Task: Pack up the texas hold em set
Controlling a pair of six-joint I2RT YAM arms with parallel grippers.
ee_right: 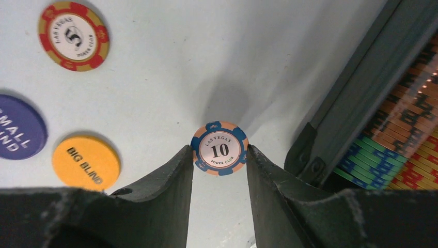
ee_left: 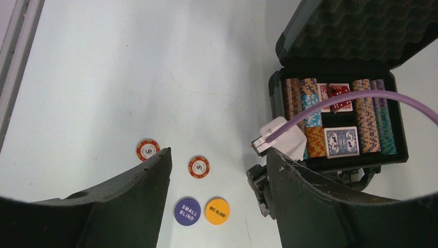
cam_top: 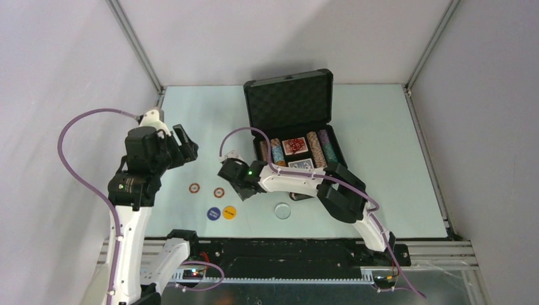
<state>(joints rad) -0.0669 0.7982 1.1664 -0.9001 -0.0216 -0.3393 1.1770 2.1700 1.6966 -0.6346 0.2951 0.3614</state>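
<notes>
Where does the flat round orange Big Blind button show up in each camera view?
Top external: the flat round orange Big Blind button lies low, left of centre.
Left wrist: the button sits bottom centre.
Right wrist: the button sits lower left.
Shared landmark: the round purple Small Blind button, right beside it on its left in all three.
</notes>
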